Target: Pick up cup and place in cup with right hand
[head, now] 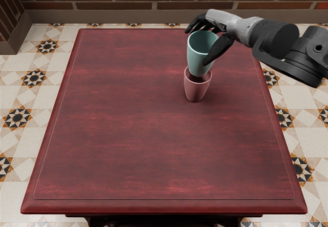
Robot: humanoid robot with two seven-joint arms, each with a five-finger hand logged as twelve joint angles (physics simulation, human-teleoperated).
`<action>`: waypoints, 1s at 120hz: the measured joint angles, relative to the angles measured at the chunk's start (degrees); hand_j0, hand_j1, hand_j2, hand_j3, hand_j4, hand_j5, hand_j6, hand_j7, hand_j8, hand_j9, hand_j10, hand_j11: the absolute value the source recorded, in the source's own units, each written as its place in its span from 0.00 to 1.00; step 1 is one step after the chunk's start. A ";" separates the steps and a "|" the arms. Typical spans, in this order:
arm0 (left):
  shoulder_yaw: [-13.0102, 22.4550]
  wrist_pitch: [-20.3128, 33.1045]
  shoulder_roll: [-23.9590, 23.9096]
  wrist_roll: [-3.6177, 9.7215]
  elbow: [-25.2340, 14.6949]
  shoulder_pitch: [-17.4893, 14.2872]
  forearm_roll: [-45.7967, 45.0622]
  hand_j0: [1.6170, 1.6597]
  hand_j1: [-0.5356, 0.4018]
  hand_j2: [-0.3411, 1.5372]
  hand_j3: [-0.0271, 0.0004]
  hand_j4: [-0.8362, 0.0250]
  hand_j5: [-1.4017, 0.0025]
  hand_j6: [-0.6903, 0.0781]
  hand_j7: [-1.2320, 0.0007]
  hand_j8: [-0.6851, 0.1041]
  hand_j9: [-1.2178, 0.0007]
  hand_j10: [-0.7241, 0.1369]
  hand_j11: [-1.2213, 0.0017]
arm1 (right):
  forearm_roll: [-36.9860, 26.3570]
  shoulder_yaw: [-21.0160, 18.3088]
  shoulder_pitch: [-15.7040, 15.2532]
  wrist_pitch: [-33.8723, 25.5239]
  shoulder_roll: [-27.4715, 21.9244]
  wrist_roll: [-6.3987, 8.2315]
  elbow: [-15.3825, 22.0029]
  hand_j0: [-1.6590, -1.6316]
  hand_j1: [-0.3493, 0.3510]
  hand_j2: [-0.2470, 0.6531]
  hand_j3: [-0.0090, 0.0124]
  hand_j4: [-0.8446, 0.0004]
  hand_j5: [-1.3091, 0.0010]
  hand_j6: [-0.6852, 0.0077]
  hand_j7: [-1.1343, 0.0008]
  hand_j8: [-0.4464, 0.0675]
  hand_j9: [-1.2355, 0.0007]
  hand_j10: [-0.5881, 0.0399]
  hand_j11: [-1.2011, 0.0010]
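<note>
the teal cup (198,57) is gripped by the right hand (223,22), with the thumb (219,48) laid along its near side and the other fingers (197,21) bent at the far side of its rim. from the hand, the pink cup (196,90) is found at seven o'clock, upright on the table (154,135), at about one o'clock from the tabletop's middle. the right arm (279,37) is brought in from between two and three o'clock.

as seen from above, the long axis of the teal cup is pointed from twelve to just past six o'clock, nearly in line with that of the pink cup, and its base is shown across the far part of the lower mouth. whether the rim has been passed, or is only overlapped by the base, cannot be told. no contents can be made out in either cup.

the placing step is judged to be in hand. a short, straight lowering seems to be called for before the grip is loosened; if the rim were caught, the pink cup could be tipped.
</note>
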 joint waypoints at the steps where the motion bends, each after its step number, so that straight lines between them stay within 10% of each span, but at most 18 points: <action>1: 0.00 0.00 0.00 0.00 0.00 0.00 0.00 0.96 0.94 0.18 0.99 0.97 1.00 0.90 1.00 0.87 1.00 0.84 1.00 | 0.00 -0.01 0.00 0.00 0.07 0.00 -0.08 0.04 0.72 0.41 0.43 0.52 0.56 0.53 0.51 0.37 0.53 0.40 0.52; 80: 0.01 0.00 0.00 0.00 0.00 0.00 0.00 0.96 0.94 0.18 0.99 0.97 1.00 0.90 1.00 0.87 1.00 0.84 1.00 | -0.14 -0.84 -1.26 -0.03 3.77 0.00 -5.34 0.03 0.70 0.40 0.43 0.54 0.58 0.52 0.53 0.34 0.55 0.39 0.54; 120: 0.02 0.00 0.00 0.00 0.00 0.00 0.00 0.96 0.94 0.18 0.99 0.97 1.00 0.90 1.00 0.87 1.00 0.84 1.00 | -0.19 -0.45 -1.32 -0.71 4.12 -0.01 -7.44 0.04 0.17 0.30 0.42 0.88 0.90 0.86 0.88 0.72 0.89 0.79 0.89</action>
